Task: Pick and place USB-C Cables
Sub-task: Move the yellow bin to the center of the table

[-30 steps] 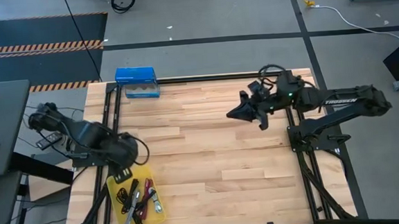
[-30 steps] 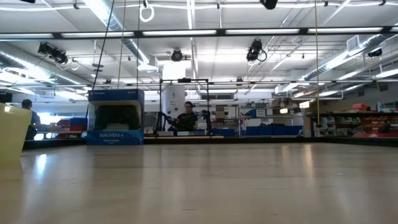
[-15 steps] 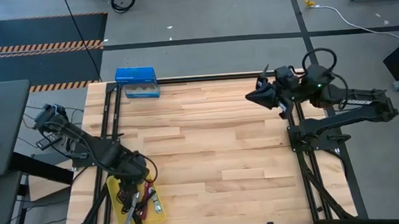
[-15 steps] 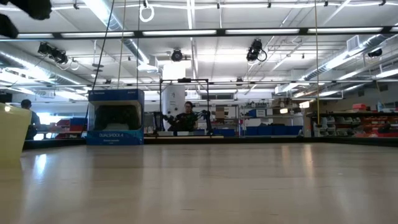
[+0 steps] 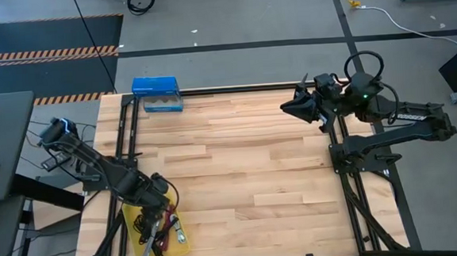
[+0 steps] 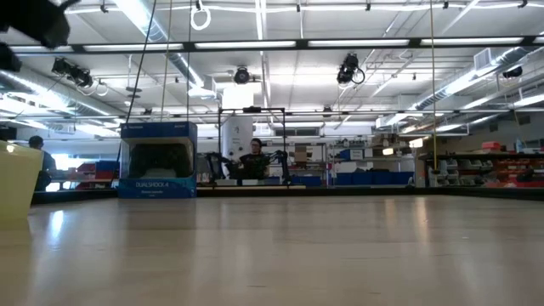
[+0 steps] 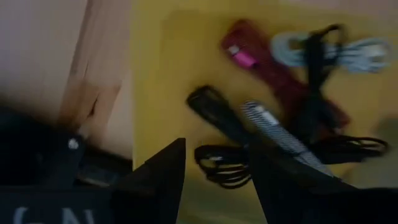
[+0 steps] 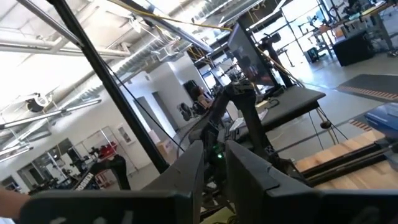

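A yellow tray sits at the table's near left corner and holds several USB-C cables. The left wrist view shows a magenta bundle, a grey one, a grey braided one and black ones. My left gripper points down over the tray, open. Its fingers stand on either side of a black coiled bundle; I cannot tell whether they touch it. My right gripper hangs high at the far right, pointing level toward the left. Its fingers are slightly apart with nothing between them.
A blue box stands at the far left edge and shows in the low view. Black frame rails run along both table sides. The wooden table top lies bare between the arms. People show in the room beyond.
My left gripper has sunk toward the near edge, down onto the yellow tray and over its cables. My right gripper has drawn back toward the table's right and far edges and risen a little.
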